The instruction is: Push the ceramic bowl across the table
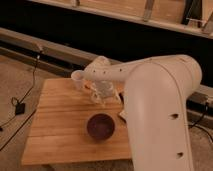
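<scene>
— What is seen nearest?
— A broad white arm link (160, 120) is seen filling the right foreground, and the right part of the table (55, 120) is covered by it.

— Which containers are found on the table?
— Two are found. The ceramic bowl (101, 126) is set nearer, on the front half of the planked top, slightly right of its middle and just beside the edge of the white link. Farther back, the white cup (78, 79) is stood upright near the far edge.

— What is held in them?
— Inside the bowl only its own dark surface is made out. The inside of the cup is not shown plainly enough for anything to be said.

— How is the bowl to be described?
— It is round and shallow, dark maroon-brown, with a glossy sheen caught along the rim. It is wider than the cup.

— Where are the jaws placed?
— They are hung from the slim forearm (117, 72) over the back half of the table, beyond the bowl and just to the right of the cup, apart from the bowl. Whether they are wide or narrow is not to be made out. A small pale thing is seen at them, too blurred to be named.

— And beyond?
— A small dark box (19, 108) is laid on the floor (15, 75) at the left. Behind the table a pale rail (45, 44) is run along a dark wall.
</scene>
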{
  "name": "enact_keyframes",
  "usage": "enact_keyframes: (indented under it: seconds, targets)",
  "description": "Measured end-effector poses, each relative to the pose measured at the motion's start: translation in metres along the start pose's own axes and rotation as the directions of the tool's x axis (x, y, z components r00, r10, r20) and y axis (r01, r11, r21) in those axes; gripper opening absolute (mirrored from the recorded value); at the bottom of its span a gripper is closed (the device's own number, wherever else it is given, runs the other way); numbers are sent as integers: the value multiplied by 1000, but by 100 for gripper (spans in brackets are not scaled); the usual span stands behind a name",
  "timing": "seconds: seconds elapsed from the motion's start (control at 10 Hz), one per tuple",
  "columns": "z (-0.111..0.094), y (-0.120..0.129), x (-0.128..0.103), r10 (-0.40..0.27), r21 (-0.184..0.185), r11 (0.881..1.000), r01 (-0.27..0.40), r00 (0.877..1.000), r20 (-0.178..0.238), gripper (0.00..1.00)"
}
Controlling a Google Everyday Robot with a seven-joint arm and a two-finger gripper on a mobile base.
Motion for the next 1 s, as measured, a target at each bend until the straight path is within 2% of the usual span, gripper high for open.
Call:
enact_keyframes:
  seconds: [0.2,0.4,0.7,1.0]
  targets:
    - [10,6,0,0,2,1000,1,1000,-22,65]
    - [18,10,2,4,-11,1000,-5,999,-42,65]
    - [28,17,6,-18,-21,1000,17,997,-69,65]
    - [32,21,21,-54,-19,998,53,994,-99,65]
